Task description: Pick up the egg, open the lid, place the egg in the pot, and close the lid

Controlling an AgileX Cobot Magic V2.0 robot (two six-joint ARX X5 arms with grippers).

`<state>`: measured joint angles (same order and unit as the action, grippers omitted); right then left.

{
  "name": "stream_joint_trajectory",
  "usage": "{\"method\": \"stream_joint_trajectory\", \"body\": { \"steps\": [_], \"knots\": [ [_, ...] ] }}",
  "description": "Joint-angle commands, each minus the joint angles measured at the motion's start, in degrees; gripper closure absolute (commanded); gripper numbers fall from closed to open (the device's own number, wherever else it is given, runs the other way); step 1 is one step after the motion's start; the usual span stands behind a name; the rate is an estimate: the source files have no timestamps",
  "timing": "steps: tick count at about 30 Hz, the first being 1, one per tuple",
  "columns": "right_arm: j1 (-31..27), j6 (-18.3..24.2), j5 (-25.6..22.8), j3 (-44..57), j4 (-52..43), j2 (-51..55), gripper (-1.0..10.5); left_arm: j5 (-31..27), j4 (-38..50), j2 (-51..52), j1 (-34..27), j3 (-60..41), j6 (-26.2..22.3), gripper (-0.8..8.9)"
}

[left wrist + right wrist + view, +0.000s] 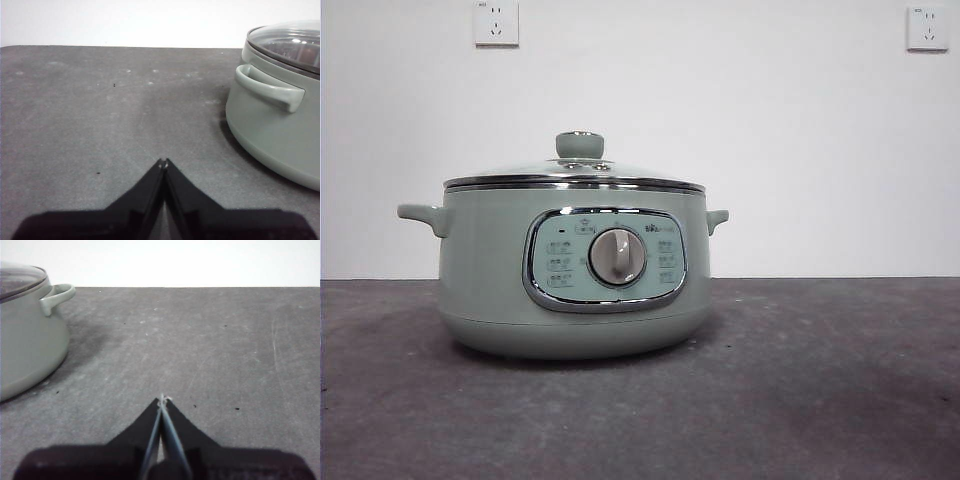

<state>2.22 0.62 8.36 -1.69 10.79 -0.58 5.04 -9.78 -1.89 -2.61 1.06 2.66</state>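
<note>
The pale sage-green pot (575, 270) stands on the dark grey table, its chrome-framed panel and grey dial (617, 256) facing the front view. The glass lid (575, 175) with its pale green knob (580, 144) sits closed on the pot. The egg is not in view in any frame. My left gripper (163, 162) is shut and empty over bare table, with the pot (280, 120) and one side handle (270, 89) off to its side. My right gripper (163, 400) is shut and empty, with the pot (27, 340) and its other handle (57, 296) off to its side.
The dark grey table (820, 380) runs back to a white wall with two sockets (496, 22) (927, 27). Neither arm shows in the front view.
</note>
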Motion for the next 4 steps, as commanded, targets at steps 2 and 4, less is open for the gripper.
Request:
{"method": "stream_joint_trajectory", "body": {
  "steps": [2, 4],
  "knots": [
    [0.00, -0.61, -0.24, 0.57, -0.26, 0.07, 9.4, -0.13, 0.33, -0.02, -0.20, -0.52, 0.31, 8.17],
    [0.00, -0.63, -0.26, 0.57, -0.26, 0.07, 9.4, -0.13, 0.33, -0.02, -0.20, -0.52, 0.33, 8.17]
  ]
}}
